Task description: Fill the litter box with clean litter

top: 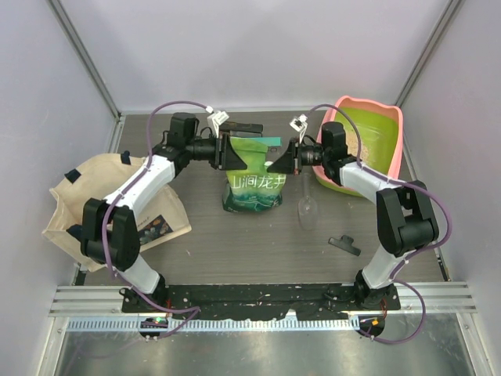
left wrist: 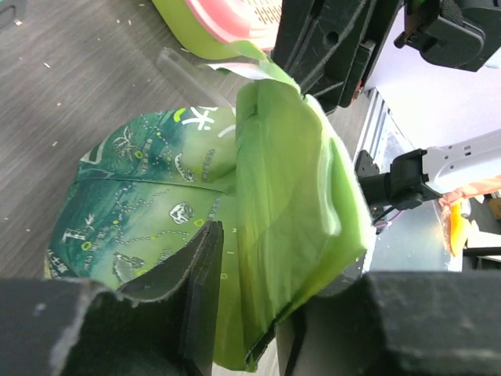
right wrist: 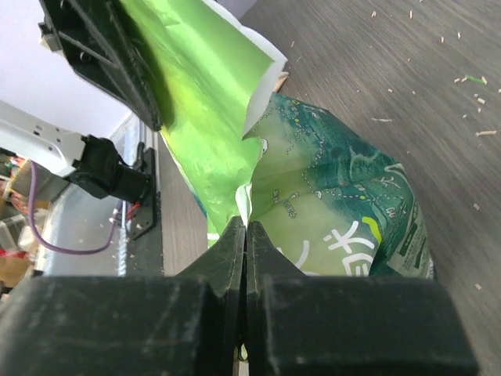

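The right pincer is clamped on the shiny green printed bag. Whether the left pincer grips it, I cannot tell. The pink-rimmed green plastic litter box sits close on the right pincer's right.

I log both arms as alike | left arm, right arm: white link shells, rounded black joint housings | purple cable loops along each | white clip at each wrist | left hand, right hand: matte black, flat wedge fingers with scuffed edges
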### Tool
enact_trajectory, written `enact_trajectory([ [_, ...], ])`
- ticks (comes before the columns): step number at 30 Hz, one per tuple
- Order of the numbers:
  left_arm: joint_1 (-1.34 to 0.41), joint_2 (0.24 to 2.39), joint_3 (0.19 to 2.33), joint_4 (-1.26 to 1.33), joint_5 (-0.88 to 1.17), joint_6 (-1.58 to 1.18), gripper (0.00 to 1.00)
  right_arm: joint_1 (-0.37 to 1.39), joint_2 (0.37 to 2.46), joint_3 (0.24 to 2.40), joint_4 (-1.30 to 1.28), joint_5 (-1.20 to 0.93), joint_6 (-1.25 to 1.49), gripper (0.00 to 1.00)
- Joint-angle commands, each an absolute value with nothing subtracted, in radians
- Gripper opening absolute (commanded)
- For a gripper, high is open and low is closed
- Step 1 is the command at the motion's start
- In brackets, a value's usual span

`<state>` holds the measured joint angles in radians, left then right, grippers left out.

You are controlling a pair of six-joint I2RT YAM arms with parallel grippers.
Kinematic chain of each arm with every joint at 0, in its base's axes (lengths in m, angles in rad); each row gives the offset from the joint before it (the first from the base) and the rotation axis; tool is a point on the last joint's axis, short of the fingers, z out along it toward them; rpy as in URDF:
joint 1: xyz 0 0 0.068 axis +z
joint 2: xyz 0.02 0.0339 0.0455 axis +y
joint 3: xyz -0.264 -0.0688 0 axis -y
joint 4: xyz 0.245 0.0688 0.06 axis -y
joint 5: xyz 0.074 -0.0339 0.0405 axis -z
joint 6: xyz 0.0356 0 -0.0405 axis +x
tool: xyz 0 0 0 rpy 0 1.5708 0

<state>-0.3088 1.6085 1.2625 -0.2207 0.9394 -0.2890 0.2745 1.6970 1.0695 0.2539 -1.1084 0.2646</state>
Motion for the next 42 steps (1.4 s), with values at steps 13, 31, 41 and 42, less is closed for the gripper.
enact_trajectory([
  [13,-0.313,1.644,1.203,-0.059,0.989,-0.532,0.14,0.230,1.741,1.077,0.757,-1.235,0.872,0.01],
  [31,-0.207,1.766,1.193,-0.087,1.160,-0.781,0.00,0.175,1.885,1.282,0.564,-1.371,1.346,0.01],
  [41,-0.193,1.829,1.284,-0.184,1.140,-0.766,0.36,0.179,1.913,1.408,0.160,-1.341,1.177,0.01],
  [42,-0.187,1.807,1.305,-0.242,1.112,-0.683,0.42,0.184,1.919,1.423,0.153,-1.344,1.175,0.01],
])
